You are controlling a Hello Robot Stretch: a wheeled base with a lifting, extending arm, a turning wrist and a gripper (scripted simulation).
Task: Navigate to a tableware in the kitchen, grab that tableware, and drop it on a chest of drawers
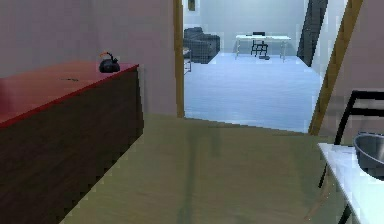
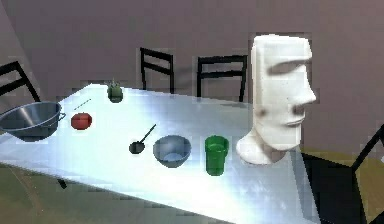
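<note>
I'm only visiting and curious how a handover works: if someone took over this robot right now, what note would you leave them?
Tableware: much of it lies on the white table on the arm's side, with a metal bowl, small grey bowl, green cup and black ladle, near a white statue head.
Done: the robot stands alongside that table.
Left: choose a piece, grab it, carry it to a chest of drawers and drop it there.
Note: the red-topped cabinet in the forward view might be that chest, but I can't tell.
</note>
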